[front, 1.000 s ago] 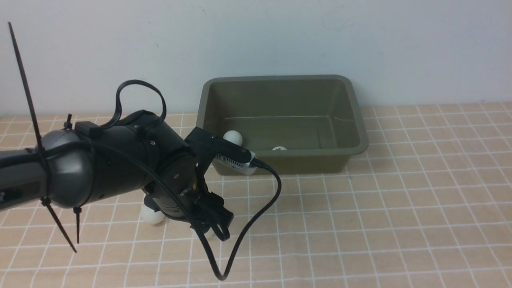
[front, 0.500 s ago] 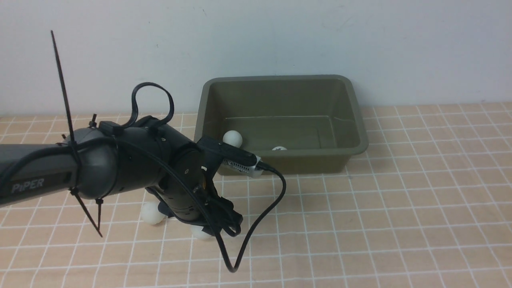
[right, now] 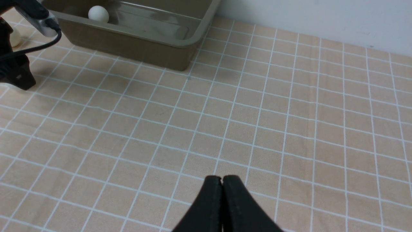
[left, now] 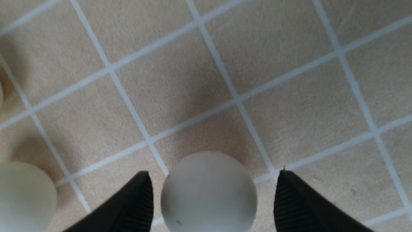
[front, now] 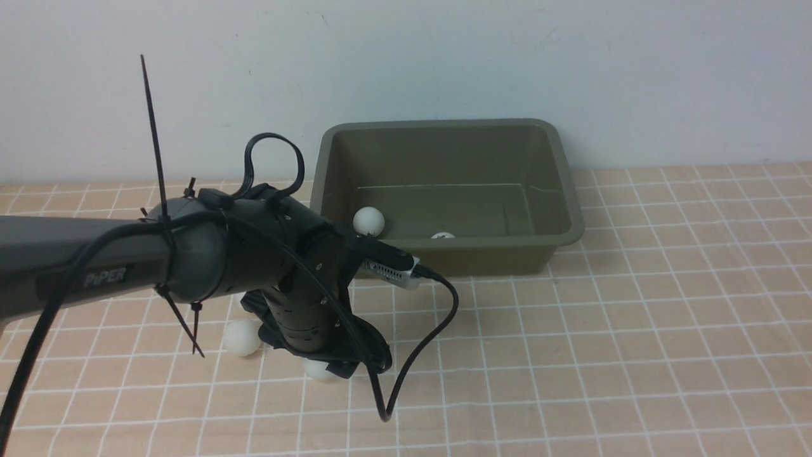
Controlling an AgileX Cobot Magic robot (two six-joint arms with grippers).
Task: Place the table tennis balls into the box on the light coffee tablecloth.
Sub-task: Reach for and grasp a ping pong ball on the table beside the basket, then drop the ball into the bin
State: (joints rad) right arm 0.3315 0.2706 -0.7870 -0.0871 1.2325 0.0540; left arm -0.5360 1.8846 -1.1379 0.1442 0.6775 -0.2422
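Observation:
The olive-green box (front: 568, 190) stands at the back of the light coffee tablecloth (front: 634, 317) and holds two table tennis balls (front: 368, 221), the second (front: 443, 236) half hidden by the near wall. My left gripper (front: 346, 363) points down at the cloth, left of the box and nearer to me. It is open around a white ball (left: 209, 193), which rests on the cloth between the black fingers (left: 299, 206) with a gap on each side. Another ball (front: 242, 337) lies just left of it. My right gripper (right: 222, 178) is shut and empty, above bare cloth.
The left arm's black cable (front: 406, 355) loops down beside the gripper. A white wall (front: 571, 63) rises right behind the box. In the right wrist view the box (right: 128, 42) and the left arm (right: 16, 71) show far off.
The left arm has moved a little to the right and its gripper has come down around the ball on the cloth. The jaws stayed open. The balls in the box have not moved.

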